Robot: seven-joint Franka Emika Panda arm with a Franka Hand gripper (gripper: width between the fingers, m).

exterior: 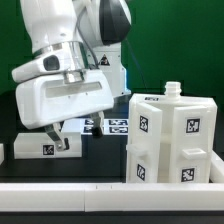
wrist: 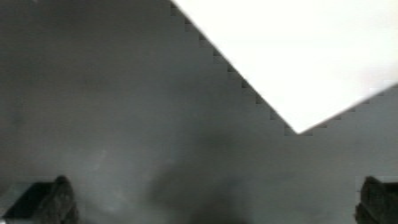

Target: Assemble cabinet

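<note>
The cabinet's tall white body (exterior: 170,135) stands at the exterior view's right, with black-and-white tags on its faces and a small knob on top. A low white cabinet piece (exterior: 32,148) with one tag lies at the exterior view's left. My gripper (exterior: 58,138) hangs just above the table beside that low piece, under the big white arm housing. In the wrist view my gripper (wrist: 214,205) is open: both dark fingertips (wrist: 45,200) stand far apart over bare dark table with nothing between them. The corner of a flat white surface (wrist: 285,50) lies ahead; which part it is I cannot tell.
The marker board (exterior: 112,125) lies flat at the back of the table, between the arm and the cabinet body. A white rim (exterior: 100,198) runs along the table's front edge. A green wall stands behind.
</note>
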